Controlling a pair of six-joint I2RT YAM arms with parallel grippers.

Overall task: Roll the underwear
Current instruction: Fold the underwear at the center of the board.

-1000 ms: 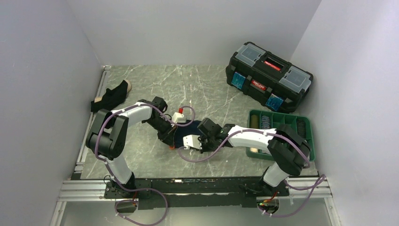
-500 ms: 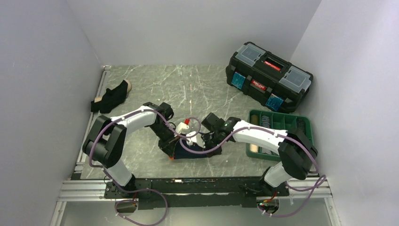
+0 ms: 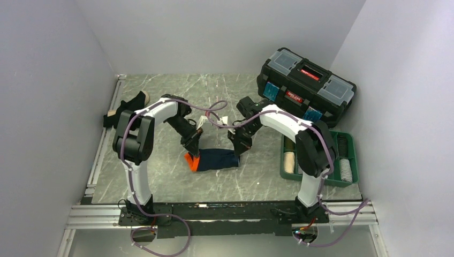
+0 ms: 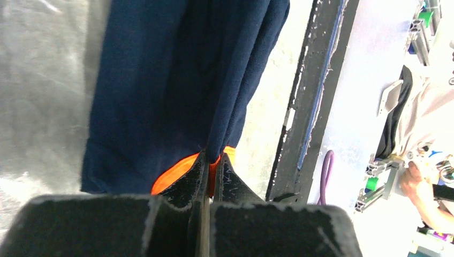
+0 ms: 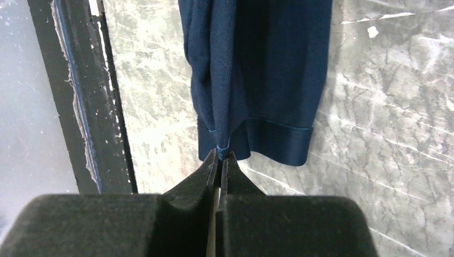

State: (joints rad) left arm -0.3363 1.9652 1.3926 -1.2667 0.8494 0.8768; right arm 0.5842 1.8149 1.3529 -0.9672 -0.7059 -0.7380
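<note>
Mid-frame, our left claw (image 4: 207, 160) and right claw (image 5: 219, 155) are clenching the underwear (image 3: 217, 159) by its ends. We are judging it limp and light.

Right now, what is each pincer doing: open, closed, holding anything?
Left pincer: closed, pinching the orange-banded end of the navy underwear.
Right pincer: closed, pinching the hem at the other end of the same garment.

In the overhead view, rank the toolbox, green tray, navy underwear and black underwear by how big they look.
Largest to smallest:
toolbox
green tray
navy underwear and black underwear, which look alike; the left arm hides part of the black one, so unranked.
</note>
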